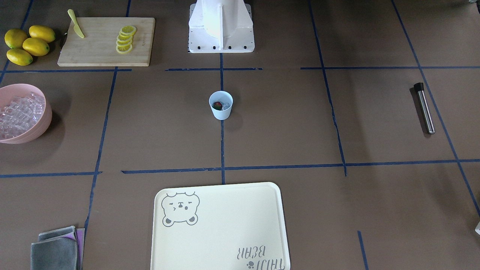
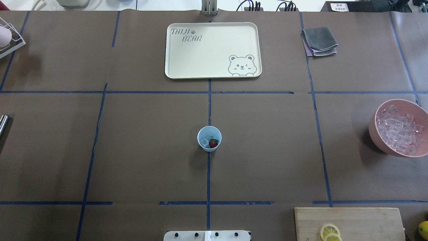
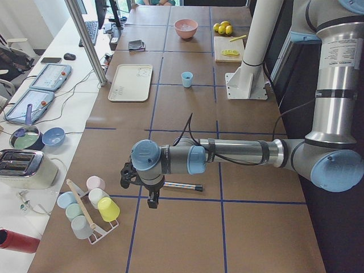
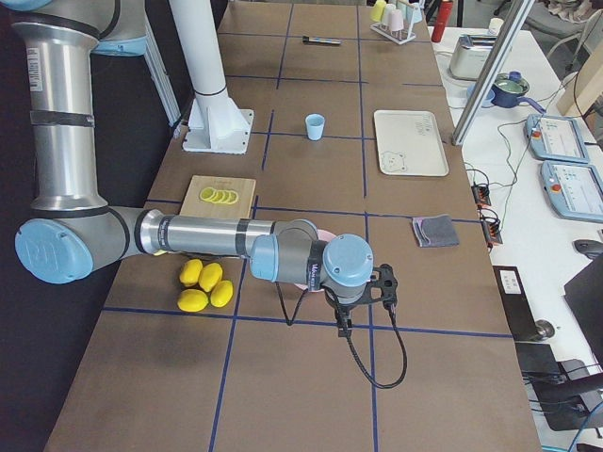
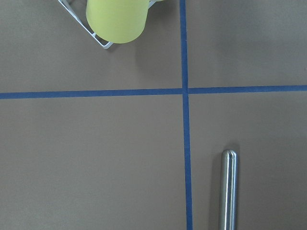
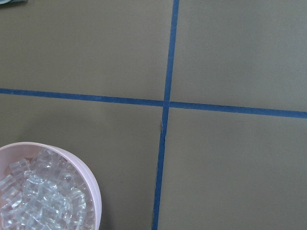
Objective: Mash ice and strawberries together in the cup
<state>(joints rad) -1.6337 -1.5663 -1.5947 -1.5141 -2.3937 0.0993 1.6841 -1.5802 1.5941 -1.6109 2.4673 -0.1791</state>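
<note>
Cup (image 2: pixel 209 138) sits upright mid-worktop on the centre tape line, well apart from everything else. Inside: a few clear ice cubes (image 2: pixel 205 140) w/ one strawberry (image 2: pixel 213 143) beside them. The fruit looks whole, green top on, and the cubes look intact. So my read: loading is done, mashing not begun.

The steel muddler (image 1: pixel 425 108) lies flat on the worktop far out on the robot's left, nothing touching it. In the left wrist view its rounded end (image 5: pixel 229 191) shows below the cam, just right of a tape line, so I judge the left arm is hovering high above it. The left fingers (image 3: pixel 153 200) hang pointing down high above the rod, but only the side cam shows them, and they're apart. Same for the right fingers (image 4: pixel 341 320): side cam only, apart. The right wrist cam looks down on the pink bowl (image 6: pixel 93 191) of spare ice.

Left to do, as I judge it: pick up the muddler, carry it to the cup, press and crush the contents, prob. w/ the right arm steadying the cup.
</note>
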